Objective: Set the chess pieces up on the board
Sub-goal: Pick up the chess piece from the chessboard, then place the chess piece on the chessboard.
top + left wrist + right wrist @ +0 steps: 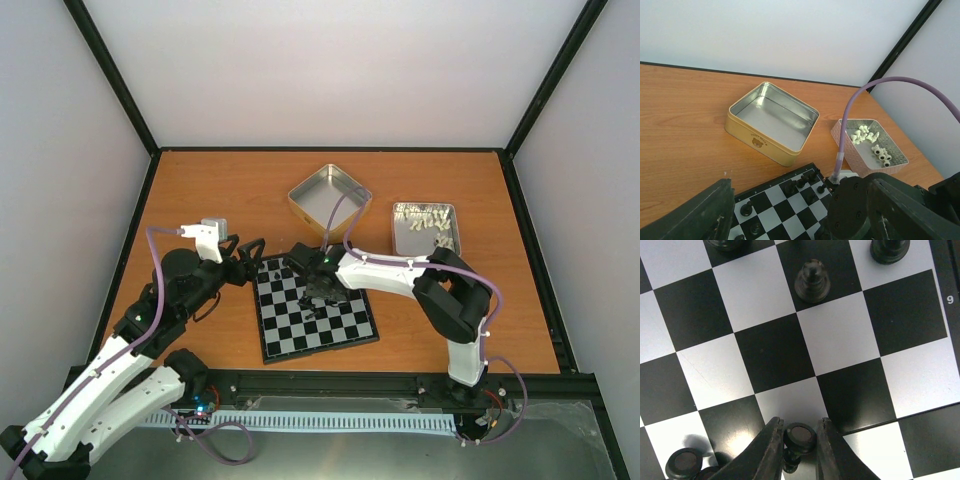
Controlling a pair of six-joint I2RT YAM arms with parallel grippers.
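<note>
Black chess pieces [746, 208] are on the board [300, 335], and one of them is caught in the right gripper [800, 442]. At the bottom middle of the right wrist view, its two fingers [771, 452] stand close together, and a black piece [800, 435] is pinched between them. The round flat bottom of that piece faces the camera.

Just to the lower left of the gripper, another piece [685, 463] also shows its round bottom, so it looks tipped over. Higher up, a little pawn [811, 281] stands straight on a dark square. One more piece [889, 250] stands on a light square in the top right corner of that view.

From above, the right gripper hangs over the upper middle of the board. The board lies in the lower middle of the frame, on the orange-brown surface [200, 190], a bit turned. The left gripper [250, 255] is just beside the board's upper left corner. Its jaws are wide and they hold nothing.

Near the board's top edge, in the middle of the frame, sits a square gold tin [315, 195] with a shiny inside. To the right of it is a second tin [410, 243], and pale pieces [430, 220] lie in it. A purple cable [850, 115] curves up from the right arm.
</note>
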